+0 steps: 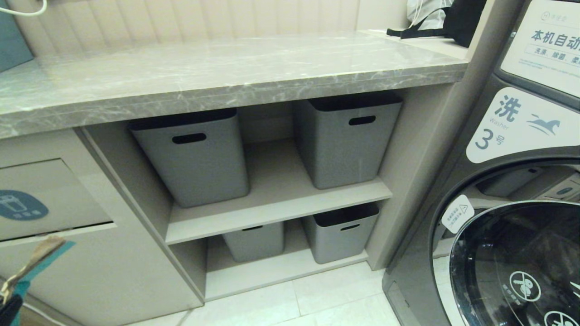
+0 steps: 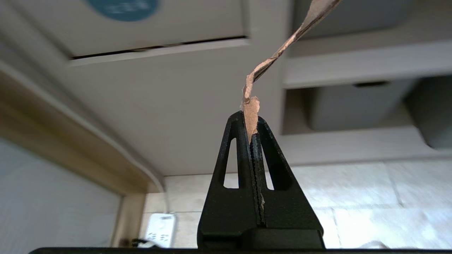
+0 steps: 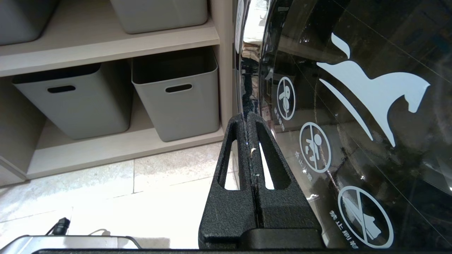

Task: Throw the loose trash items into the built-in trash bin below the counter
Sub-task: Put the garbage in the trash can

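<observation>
left end effector (image 2: pixel 251 123) pinches a scrap (image 2: pixel 282 49) by its torn edge, so the piece stands clear, ready to feed into the bin flap (image 1: pixel 50 199) at far left, under the table (image 1: pixel 226 72). arm low, tilted upward. right end effector (image 3: pixel 250 120) closed, empty, parked by the washer (image 3: pixel 353 106).

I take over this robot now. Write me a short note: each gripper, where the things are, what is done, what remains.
Left gripper: shut on a cardboard scrap, held low in front of the cabinet, below the trash bin flap.
Right gripper: shut, holding nothing, parked beside the washer door.
Counter: no scraps visible on the part in view.
Done: one scrap picked up.
Left: push this scrap through the flap and release. Whether other scraps remain cannot be seen.
</observation>
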`<state>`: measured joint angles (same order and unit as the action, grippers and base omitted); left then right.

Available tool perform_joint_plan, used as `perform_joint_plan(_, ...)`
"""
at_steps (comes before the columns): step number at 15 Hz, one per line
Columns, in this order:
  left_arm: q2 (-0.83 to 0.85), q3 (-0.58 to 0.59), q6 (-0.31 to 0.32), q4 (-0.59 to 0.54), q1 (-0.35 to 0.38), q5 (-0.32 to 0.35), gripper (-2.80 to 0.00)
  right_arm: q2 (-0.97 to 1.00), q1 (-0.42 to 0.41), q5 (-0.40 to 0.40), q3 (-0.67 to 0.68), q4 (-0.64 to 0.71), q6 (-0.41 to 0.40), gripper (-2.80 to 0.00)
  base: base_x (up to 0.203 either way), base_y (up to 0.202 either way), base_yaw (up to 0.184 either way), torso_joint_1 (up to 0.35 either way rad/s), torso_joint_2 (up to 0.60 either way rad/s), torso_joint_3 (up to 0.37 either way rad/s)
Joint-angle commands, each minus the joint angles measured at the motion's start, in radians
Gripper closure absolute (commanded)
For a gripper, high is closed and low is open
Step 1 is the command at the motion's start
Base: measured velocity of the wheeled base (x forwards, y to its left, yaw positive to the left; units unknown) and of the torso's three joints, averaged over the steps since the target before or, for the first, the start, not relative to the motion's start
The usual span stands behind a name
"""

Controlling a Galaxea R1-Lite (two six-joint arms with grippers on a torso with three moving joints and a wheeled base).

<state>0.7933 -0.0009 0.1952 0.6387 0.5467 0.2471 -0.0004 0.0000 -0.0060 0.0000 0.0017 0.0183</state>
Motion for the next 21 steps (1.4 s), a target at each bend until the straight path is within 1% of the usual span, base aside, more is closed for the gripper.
perform_joint_plan(1, 0.063, 0.001, 0.0, 0.034, 0.067, -0.003, 0.0, 0.0, 0.0, 0.0, 0.0, 0.0, 0.0, 0.0, 0.0, 0.0, 0.0, 0.0, 0.0, 0.0)
perform_joint_plan(4, 0.175, -0.001, -0.01, 0.133, 0.113, -0.011, 0.0, 0.0, 0.0, 0.0, 0.0, 0.0, 0.0, 0.0, 0.0, 0.0, 0.0, 0.0, 0.0, 0.0)
perform_joint_plan(5, 0.22, -0.002, -0.027, 0.174, 0.122, -0.012, 0.0, 0.0, 0.0, 0.0, 0.0, 0.0, 0.0, 0.0, 0.0, 0.0, 0.0, 0.0, 0.0, 0.0)
perform_joint_plan(8, 0.357, -0.009, -0.059, 0.295, 0.13, -0.015, 0.0, 0.0, 0.0, 0.0, 0.0, 0.0, 0.0, 0.0, 0.0, 0.0, 0.0, 0.0, 0.0, 0.0)
perform_joint_plan(11, 0.523, -0.034, -0.065, 0.43, 0.131, -0.014, 0.0, 0.0, 0.0, 0.0, 0.0, 0.0, 0.0, 0.0, 0.0, 0.0, 0.0, 0.0, 0.0, 0.0)
perform_joint_plan(15, 0.713, -0.108, -0.069, 0.585, 0.13, -0.008, 0.0, 0.0, 0.0, 0.0, 0.0, 0.0, 0.0, 0.0, 0.0, 0.0, 0.0, 0.0, 0.0, 0.0)
perform_joint_plan(16, 0.752, -0.114, -0.069, 0.632, 0.13, 0.0, 0.0, 0.0, 0.0, 0.0, 0.0, 0.0, 0.0, 0.0, 0.0, 0.0, 0.0, 0.0, 0.0, 0.0)
perform_joint_plan(20, 0.886, -0.097, -0.067, 0.85, 0.13, 0.067, 0.0, 0.0, 0.0, 0.0, 0.0, 0.0, 0.0, 0.0, 0.0, 0.0, 0.0, 0.0, 0.0, 0.0)
perform_joint_plan(21, 0.92, -0.098, -0.066, 0.879, 0.131, 0.072, 0.0, 0.0, 0.0, 0.0, 0.0, 0.0, 0.0, 0.0, 0.0, 0.0, 0.0, 0.0, 0.0, 0.0)
